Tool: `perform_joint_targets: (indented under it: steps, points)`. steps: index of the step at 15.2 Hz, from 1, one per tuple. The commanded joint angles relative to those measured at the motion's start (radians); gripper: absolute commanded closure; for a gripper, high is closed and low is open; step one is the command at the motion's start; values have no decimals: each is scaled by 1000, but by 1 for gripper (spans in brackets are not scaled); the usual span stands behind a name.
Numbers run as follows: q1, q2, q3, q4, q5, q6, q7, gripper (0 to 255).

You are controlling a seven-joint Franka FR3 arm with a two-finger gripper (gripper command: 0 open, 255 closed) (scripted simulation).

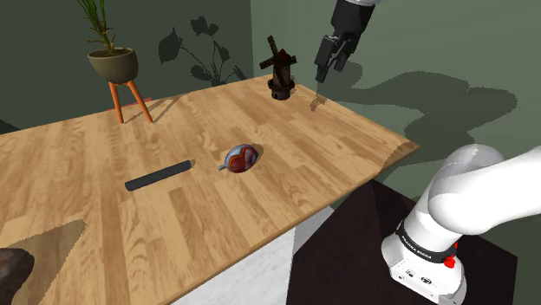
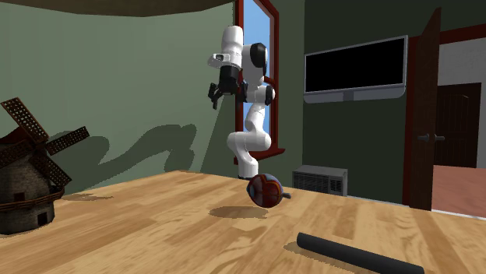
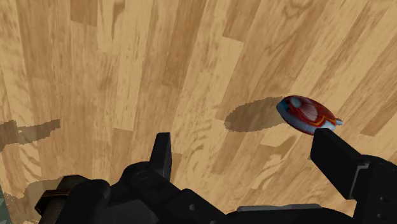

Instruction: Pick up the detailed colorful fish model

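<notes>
The fish model (image 1: 242,158) is a small red, blue and white rounded figure lying on the wooden table (image 1: 104,147) near the table's middle. It also shows as a red and blue ball shape (image 2: 264,189) in the second exterior view and beside one fingertip (image 3: 308,114) in the wrist view. My black gripper (image 1: 329,68) hangs high above the table's far right part, well away from the fish, open with nothing between its fingers (image 3: 336,159). In the second exterior view the gripper (image 2: 220,93) is far above the tabletop.
A dark windmill model (image 1: 279,70) stands at the table's far edge, close under the gripper. A black bar (image 1: 159,175) lies left of the fish. A potted plant on orange legs (image 1: 115,69) stands at the back left. The table edge runs close to my stand (image 1: 390,234).
</notes>
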Motion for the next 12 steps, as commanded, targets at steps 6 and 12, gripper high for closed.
perform_joint_targets:
  steps: [6, 12]
  points:
    - [60, 161, -1, 25, 7, 103, -129, 0]
    - [126, 356, 12, 82, 17, 200, -280, 0]
